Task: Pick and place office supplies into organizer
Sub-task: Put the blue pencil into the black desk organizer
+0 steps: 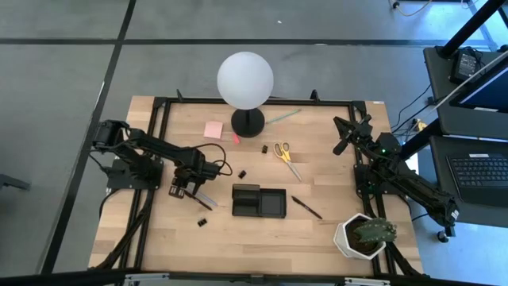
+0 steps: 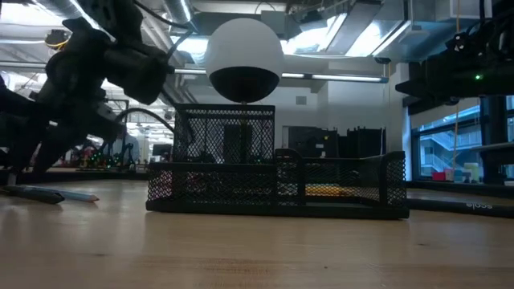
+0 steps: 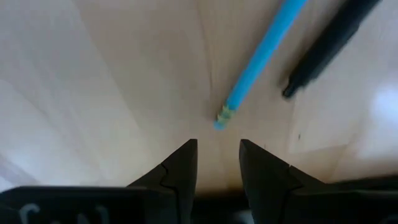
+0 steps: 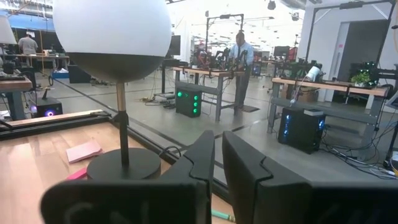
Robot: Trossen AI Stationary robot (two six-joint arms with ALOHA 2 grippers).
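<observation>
You see a table [image 1: 262,238] of pale, smooth wood planks. The organizer [image 2: 277,183] is black wire mesh. The lamp [image 1: 245,79] has a smooth, matt white ball. The fingers [image 3: 180,171] look like matt black plastic.

The low black mesh organizer tray [image 1: 259,200] is sitting mid-tabletop [image 1: 262,246]. Behind it are standing the white globe lamp [image 1: 245,79] and yellow-handled scissors [image 1: 286,159]; the left end effector [image 1: 182,191] is hovering to its left.

Two dark jointed arms, black cabling, left end effector [image 3: 217,163] with tapered black fingers [image 3: 180,168]
</observation>
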